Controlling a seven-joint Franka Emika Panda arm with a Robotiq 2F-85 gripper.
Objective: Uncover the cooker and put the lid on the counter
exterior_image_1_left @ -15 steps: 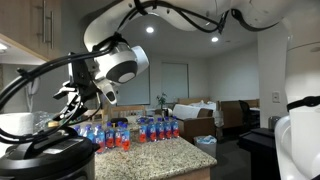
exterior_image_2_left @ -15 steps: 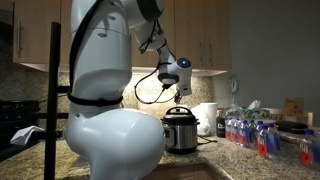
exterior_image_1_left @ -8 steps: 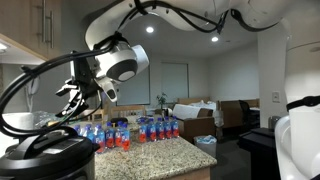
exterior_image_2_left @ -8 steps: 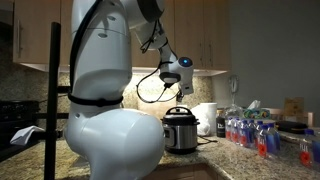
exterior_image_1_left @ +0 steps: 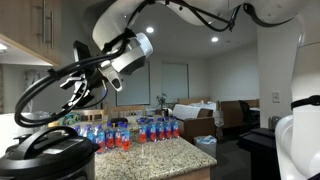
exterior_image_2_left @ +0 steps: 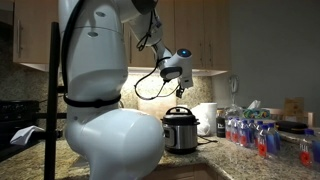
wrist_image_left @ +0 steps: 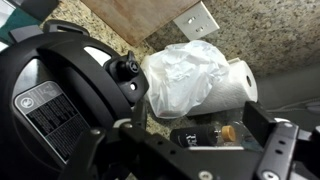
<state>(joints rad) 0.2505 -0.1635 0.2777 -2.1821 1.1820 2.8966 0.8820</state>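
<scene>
1. The pincer [exterior_image_2_left: 171, 74] hung in the air above the cooker [exterior_image_2_left: 180, 131], apart from it.
2. In the wrist view its jaws were spread wide, grasping nothing.
3. The lid [wrist_image_left: 60, 100] sat on the cooker, covering the pot.
4. The cooker stood on the tabletop [exterior_image_1_left: 165, 155].
5. A paper towel roll [wrist_image_left: 238, 82] draped with a plastic bag [wrist_image_left: 180, 75] stood just beside the lid.

A home kitchen: wooden cabinets [exterior_image_2_left: 200, 30] above a speckled granite counter [exterior_image_1_left: 160, 150], a cooker [exterior_image_2_left: 180, 130] and paper towel roll [wrist_image_left: 238, 85], with a sofa [exterior_image_1_left: 195, 112] in the room beyond.
</scene>
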